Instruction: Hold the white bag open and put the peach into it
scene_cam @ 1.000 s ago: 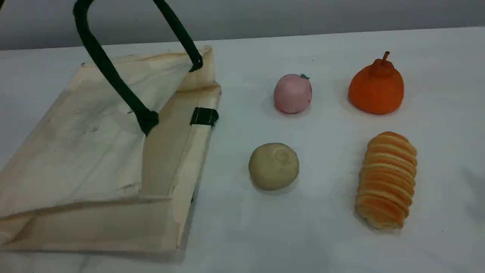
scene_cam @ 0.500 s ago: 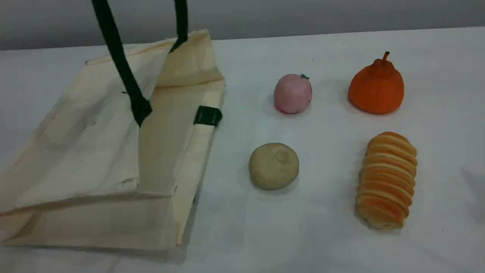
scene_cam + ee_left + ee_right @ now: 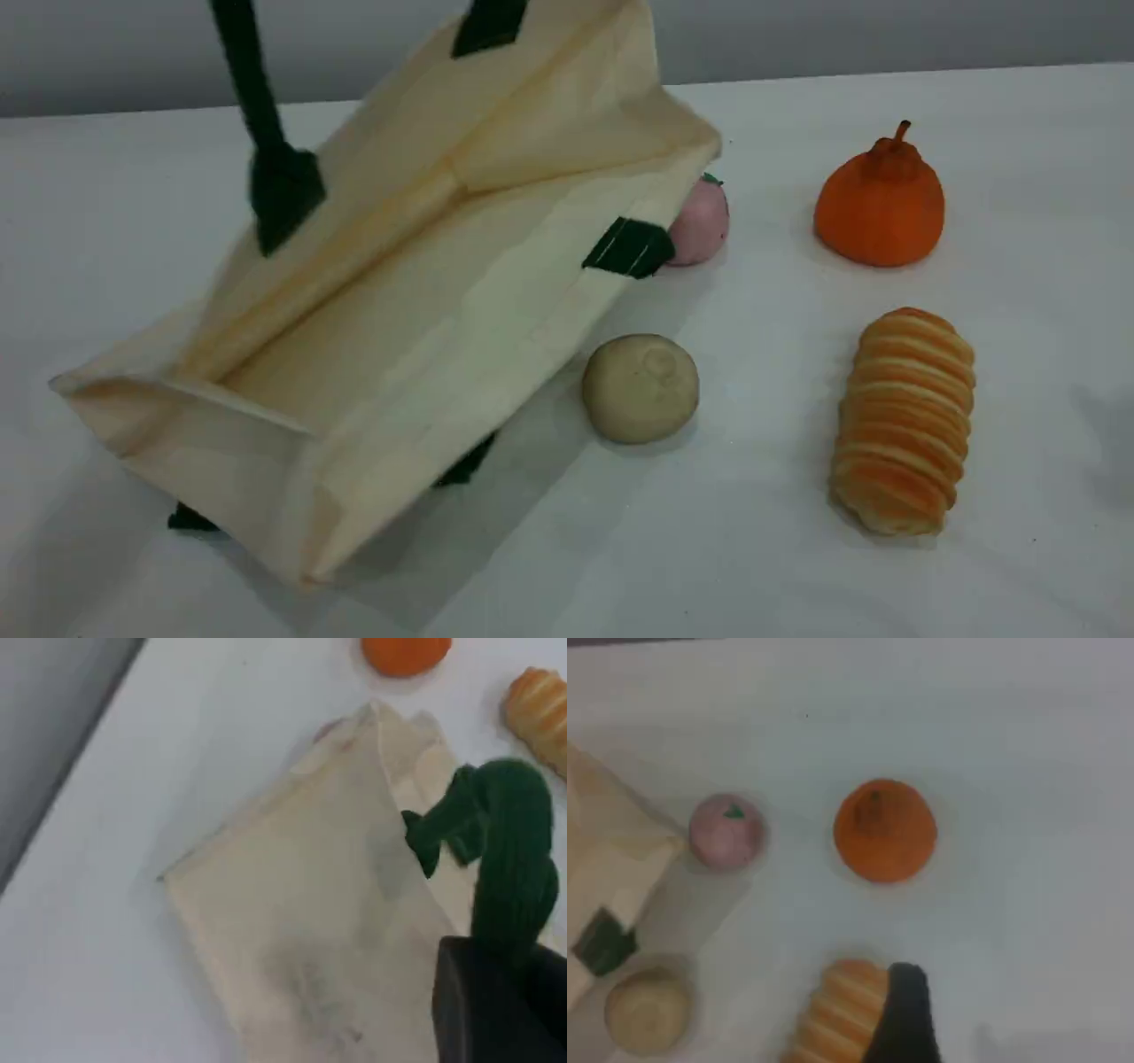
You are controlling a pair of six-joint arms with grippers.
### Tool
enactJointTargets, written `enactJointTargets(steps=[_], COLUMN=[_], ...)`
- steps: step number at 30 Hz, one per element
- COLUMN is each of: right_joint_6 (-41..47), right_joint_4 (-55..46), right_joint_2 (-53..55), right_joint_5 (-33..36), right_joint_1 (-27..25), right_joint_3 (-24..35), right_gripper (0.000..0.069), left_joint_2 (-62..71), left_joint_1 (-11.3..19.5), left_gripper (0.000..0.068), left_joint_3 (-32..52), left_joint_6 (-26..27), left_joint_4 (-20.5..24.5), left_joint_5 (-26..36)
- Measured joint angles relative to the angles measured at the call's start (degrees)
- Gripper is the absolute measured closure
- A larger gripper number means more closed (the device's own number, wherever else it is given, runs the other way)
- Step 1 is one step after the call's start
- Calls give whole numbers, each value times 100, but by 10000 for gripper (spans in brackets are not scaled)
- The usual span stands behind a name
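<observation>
White bag (image 3: 461, 292) overhangs the peach (image 3: 702, 221); its right side stands clear.

Your scene view looks down across the table (image 3: 974, 585) at a slant from the near edge, close enough that the white bag (image 3: 425, 292) runs off the top. Your left wrist view hangs above the bag, looking down along its green handle (image 3: 509, 868). Your right wrist view faces almost straight down, sharing the peach (image 3: 726, 830) and orange fruit (image 3: 884, 829) with the scene view.
</observation>
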Motion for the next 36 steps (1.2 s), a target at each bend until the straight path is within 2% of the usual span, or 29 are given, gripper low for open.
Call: enactJointTargets(steps=[5, 10, 17, 25, 30, 36], right_joint_6=[-92, -317, -462, -677, -1159, -1973], right_joint_4=[0, 0, 87, 788, 1457, 2241], right_joint_2=[148, 312, 887, 1886, 2525, 3139], right_joint_5=[0, -72, -303, -374, -297, -297], right_joint_1=[0, 0, 0, 0, 0, 14], right_joint_3=[0, 0, 0, -306, -735, -957], right_gripper=[145, 145, 145, 145, 145, 145], left_joint_2=[-142, -345, -402, -402, -397, -397], left_joint_1=[0, 0, 0, 0, 0, 0], left_gripper=[588, 588, 588, 588, 588, 588], left_joint_3=[62, 426, 461, 461, 456, 456], left_joint_6=[44, 446, 448, 438, 438, 433], left_joint_4=[177, 181, 269, 291, 291, 291], left_joint_5=[-1, -2, -2, -2, -8, -8])
